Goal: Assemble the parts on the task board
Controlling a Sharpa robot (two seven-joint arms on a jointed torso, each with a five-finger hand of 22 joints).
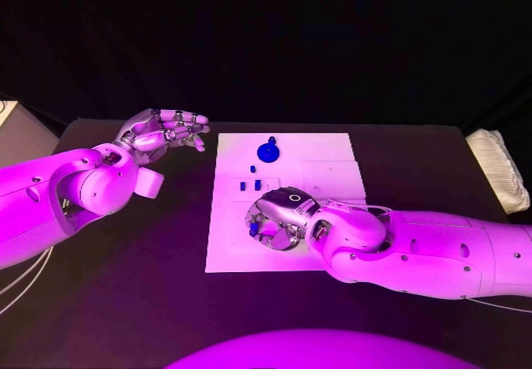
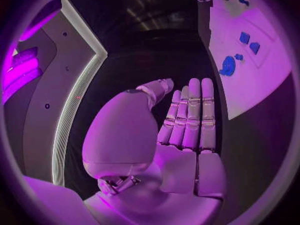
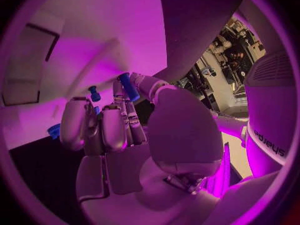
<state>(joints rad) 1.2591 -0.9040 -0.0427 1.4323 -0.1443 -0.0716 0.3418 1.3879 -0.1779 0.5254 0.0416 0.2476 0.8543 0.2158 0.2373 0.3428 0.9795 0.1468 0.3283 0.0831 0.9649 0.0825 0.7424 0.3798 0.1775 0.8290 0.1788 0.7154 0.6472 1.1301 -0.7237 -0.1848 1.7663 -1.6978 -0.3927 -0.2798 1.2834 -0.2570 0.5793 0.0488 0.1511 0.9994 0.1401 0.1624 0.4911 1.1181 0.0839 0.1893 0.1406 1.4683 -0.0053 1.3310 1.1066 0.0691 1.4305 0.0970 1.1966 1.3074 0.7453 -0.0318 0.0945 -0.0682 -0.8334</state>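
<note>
The black table (image 1: 144, 292) carries the task board (image 1: 333, 154) at frame centre in the head view. The right hand (image 1: 283, 223) sits over the board's lower left part and covers that area. In the right wrist view, a small blue peg (image 3: 129, 86) is pinched between thumb and fingertips. A second blue peg (image 3: 94, 93) stands just beyond the fingers. The left hand (image 1: 166, 131) is at upper left, off the board's left edge, fingers apart and holding nothing. A larger blue part (image 1: 267, 149) lies on the board's upper area. Small blue parts (image 1: 256, 184) lie at mid-board, just above the right hand; their shapes are hard to make out.
</note>
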